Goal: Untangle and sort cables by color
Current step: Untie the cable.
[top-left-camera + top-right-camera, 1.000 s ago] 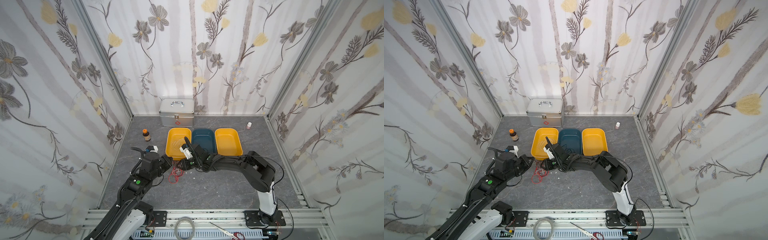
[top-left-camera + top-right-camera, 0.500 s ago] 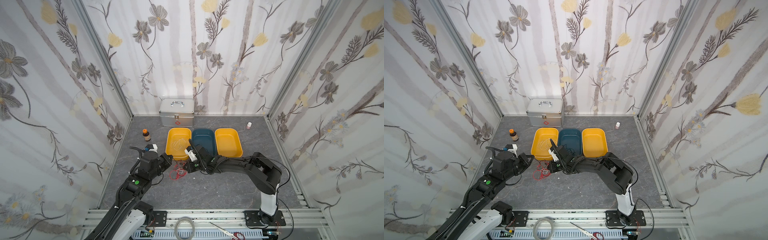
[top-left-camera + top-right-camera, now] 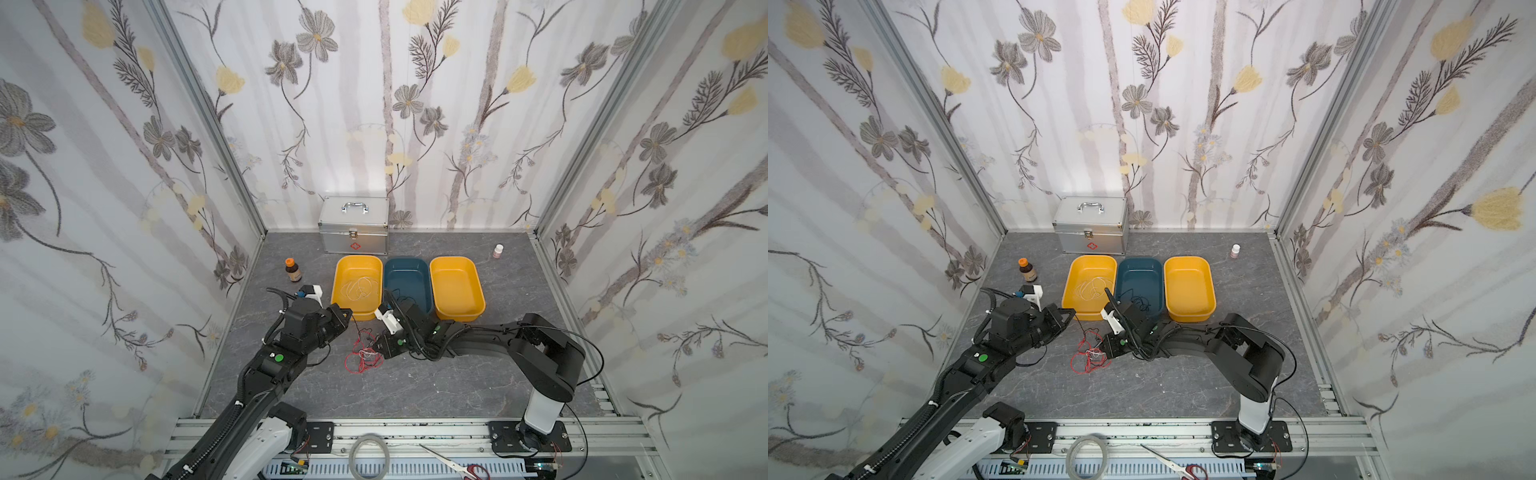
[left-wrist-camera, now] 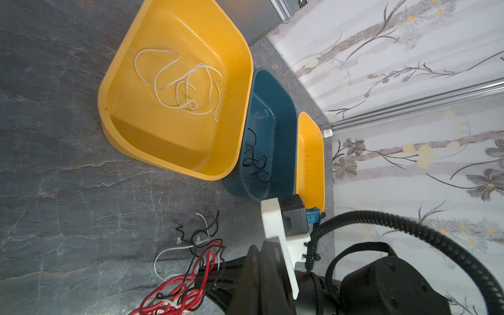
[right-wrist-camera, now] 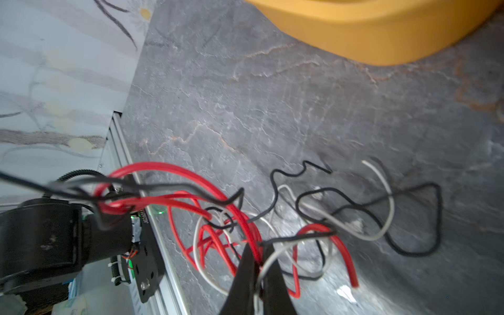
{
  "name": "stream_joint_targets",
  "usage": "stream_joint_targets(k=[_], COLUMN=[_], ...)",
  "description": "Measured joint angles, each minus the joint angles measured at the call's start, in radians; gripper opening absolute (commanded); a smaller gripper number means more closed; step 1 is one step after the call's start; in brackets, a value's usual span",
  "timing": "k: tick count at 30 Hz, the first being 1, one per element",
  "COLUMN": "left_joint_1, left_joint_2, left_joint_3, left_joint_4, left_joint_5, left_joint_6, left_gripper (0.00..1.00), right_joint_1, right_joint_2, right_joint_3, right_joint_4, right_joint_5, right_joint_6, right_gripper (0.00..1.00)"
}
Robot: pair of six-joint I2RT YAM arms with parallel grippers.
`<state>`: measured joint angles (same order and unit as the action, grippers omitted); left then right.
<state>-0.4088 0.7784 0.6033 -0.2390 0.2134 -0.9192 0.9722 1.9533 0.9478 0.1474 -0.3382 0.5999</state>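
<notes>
A tangle of red, black and white cables (image 3: 363, 359) (image 3: 1090, 357) (image 5: 218, 218) lies on the grey floor in front of the trays. My right gripper (image 3: 376, 347) (image 5: 258, 245) is down at its right edge, shut on red and white strands. My left gripper (image 3: 350, 313) (image 3: 1072, 312) (image 4: 253, 248) is shut, raised left of the tangle, and a thin black cable runs taut from its tip into the heap. A white cable (image 4: 180, 81) lies in the left yellow tray (image 3: 338, 270). A black cable (image 4: 255, 163) lies in the blue tray (image 3: 405, 266).
The right yellow tray (image 3: 457, 286) holds nothing. A silver case (image 3: 354, 228) stands at the back wall, with a brown bottle (image 3: 293, 270) to the left and a small white bottle (image 3: 498, 250) to the right. A tape ring (image 3: 370, 455) and scissors (image 3: 453, 463) lie on the front rail.
My right gripper has moved level a little away from the trays over the tangle and has shut on its strands. The left gripper has shifted only slightly and stays shut.
</notes>
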Motion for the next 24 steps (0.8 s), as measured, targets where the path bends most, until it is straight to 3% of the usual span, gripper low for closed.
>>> stream_joint_targets(k=[8,14,21,24], left_joint_1=[0.0,0.0,0.0,-0.002], left_joint_2=[0.006,0.008,0.05,0.06], left_joint_3=[0.0,0.0,-0.015,-0.017], left_joint_4=[-0.003,-0.003,0.064,0.081], left_joint_5=[0.0,0.001,0.078,0.108], left_joint_6=[0.008,0.022,0.029,0.042], left_gripper=[0.0,0.0,0.0,0.0], right_joint_1=[-0.006,-0.006,-0.004,-0.007], right_joint_2=[-0.047,-0.085,-0.161,-0.182], right_joint_3=[-0.033,-0.033,-0.017,0.001], right_joint_4=[-0.066,-0.144,-0.142,-0.117], right_joint_5=[0.071,0.109,0.045,0.023], right_joint_6=[-0.027,-0.087,-0.123,-0.134], right_gripper=[0.05,0.15,0.29,0.31])
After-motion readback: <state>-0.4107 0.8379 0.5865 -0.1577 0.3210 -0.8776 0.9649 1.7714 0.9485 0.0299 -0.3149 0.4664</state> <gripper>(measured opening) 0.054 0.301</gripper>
